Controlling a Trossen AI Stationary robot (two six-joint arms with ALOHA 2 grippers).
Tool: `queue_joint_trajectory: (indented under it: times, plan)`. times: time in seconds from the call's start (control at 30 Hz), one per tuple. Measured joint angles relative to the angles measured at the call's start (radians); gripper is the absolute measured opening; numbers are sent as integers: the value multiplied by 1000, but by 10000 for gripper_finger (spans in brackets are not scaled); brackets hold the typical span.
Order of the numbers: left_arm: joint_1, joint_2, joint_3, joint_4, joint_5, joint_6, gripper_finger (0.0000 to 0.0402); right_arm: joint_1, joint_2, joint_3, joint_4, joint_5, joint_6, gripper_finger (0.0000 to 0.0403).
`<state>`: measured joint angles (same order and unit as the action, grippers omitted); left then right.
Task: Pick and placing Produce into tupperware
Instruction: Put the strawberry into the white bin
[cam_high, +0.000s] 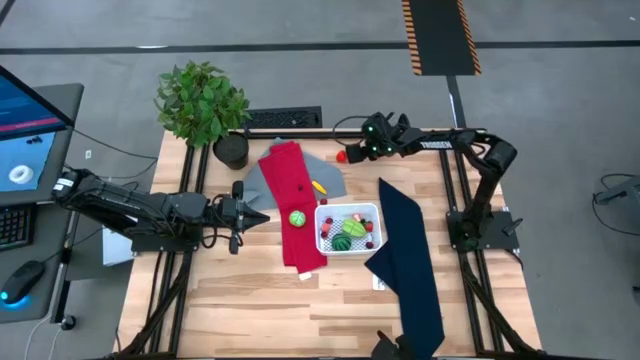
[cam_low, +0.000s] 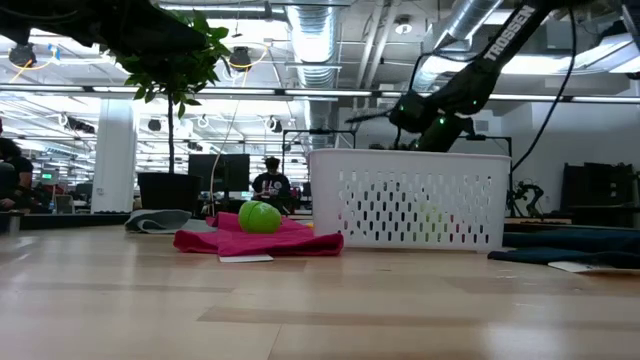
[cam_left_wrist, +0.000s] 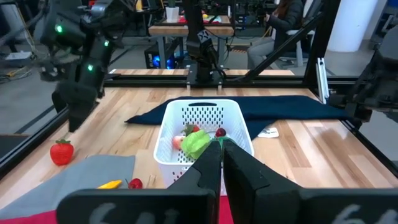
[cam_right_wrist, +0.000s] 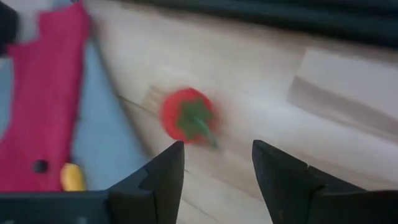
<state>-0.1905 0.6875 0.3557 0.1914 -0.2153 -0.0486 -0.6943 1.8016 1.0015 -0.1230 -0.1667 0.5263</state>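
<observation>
The white tub (cam_high: 348, 230) stands mid-table and holds green, red and pink toy produce (cam_left_wrist: 196, 142). A green ball (cam_high: 298, 218) lies on the red cloth (cam_high: 290, 190) left of the tub. A red strawberry-like fruit (cam_right_wrist: 186, 115) lies on bare wood at the far side. A yellow piece (cam_high: 319, 186) lies on the grey cloth. My right gripper (cam_right_wrist: 217, 152) is open just above the red fruit and does not touch it. It also shows in the high view (cam_high: 357, 151). My left gripper (cam_high: 262, 215) is shut and empty, left of the green ball, pointing at the tub.
A navy cloth (cam_high: 410, 265) lies right of the tub and runs to the near edge. A potted plant (cam_high: 205, 105) stands at the far left corner. A grey cloth (cam_high: 262, 185) lies under the red one. A small red piece (cam_left_wrist: 135, 183) lies beside the yellow one.
</observation>
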Motion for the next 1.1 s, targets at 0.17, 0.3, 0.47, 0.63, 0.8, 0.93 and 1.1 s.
queue_joint_trajectory:
  times: [0.17, 0.3, 0.47, 0.63, 0.8, 0.93, 1.1]
  plan:
    - [0, 0, 0, -2, 0, 0, 6, 0, 20, 20, 20, -9, -3, 195]
    - [0, 0, 0, -7, -2, 0, 6, 0, 20, 30, 11, -16, -11, 164]
    - [0, 0, 0, -8, -2, -1, 6, -2, 20, 36, 8, -60, -11, 112]
    - [0, 0, 0, -8, -4, -1, 6, -2, 20, 36, -4, -96, -11, 75]
    - [0, 0, 0, -8, -6, -1, 6, -8, 20, 36, -37, -106, -19, 25]
    - [0, 0, 0, -8, -5, -1, 6, -4, 20, 36, -38, -106, -28, 13]
    - [0, 0, 0, -10, -5, -10, 6, 16, 17, 36, -15, -95, -30, 10]
